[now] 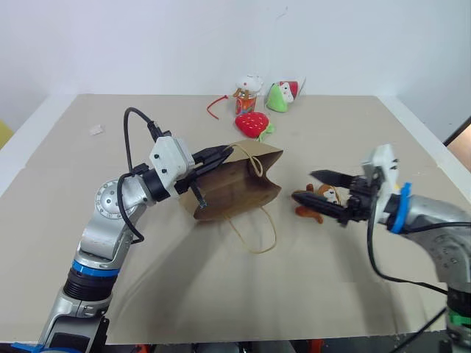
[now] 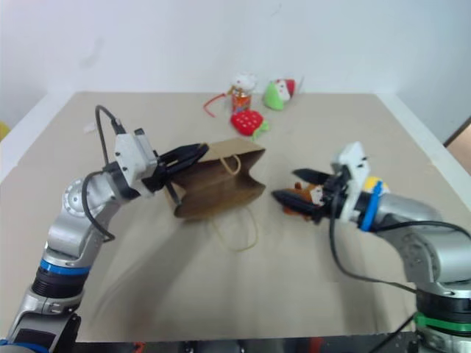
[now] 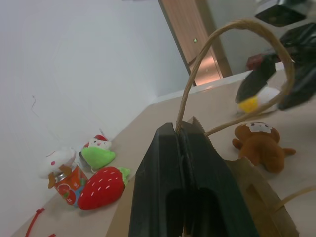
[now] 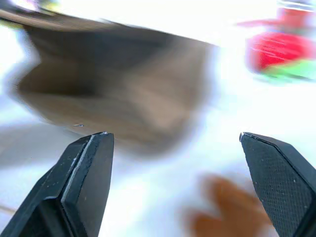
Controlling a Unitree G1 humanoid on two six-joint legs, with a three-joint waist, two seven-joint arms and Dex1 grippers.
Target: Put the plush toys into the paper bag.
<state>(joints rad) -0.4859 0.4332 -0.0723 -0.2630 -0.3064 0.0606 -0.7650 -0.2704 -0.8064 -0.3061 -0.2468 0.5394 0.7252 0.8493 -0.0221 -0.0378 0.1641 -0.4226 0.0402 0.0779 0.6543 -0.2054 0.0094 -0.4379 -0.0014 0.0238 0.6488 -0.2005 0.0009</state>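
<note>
While the left gripper (image 1: 221, 155) pinches the bag (image 1: 239, 180) rim, the monkey (image 1: 318, 204) lies on the desk (image 1: 331, 294) right of the bag mouth, below the right gripper's (image 1: 318, 188) spread fingers.

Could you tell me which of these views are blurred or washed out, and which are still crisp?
Right wrist view: heavily smeared and overexposed; the paper bag and brown monkey are vague patches, though the claw fingers stay sharp. Left wrist view: fairly crisp, strawberry plush clear. Right eye view: softer than the left eye view, with mild motion blur.
</note>
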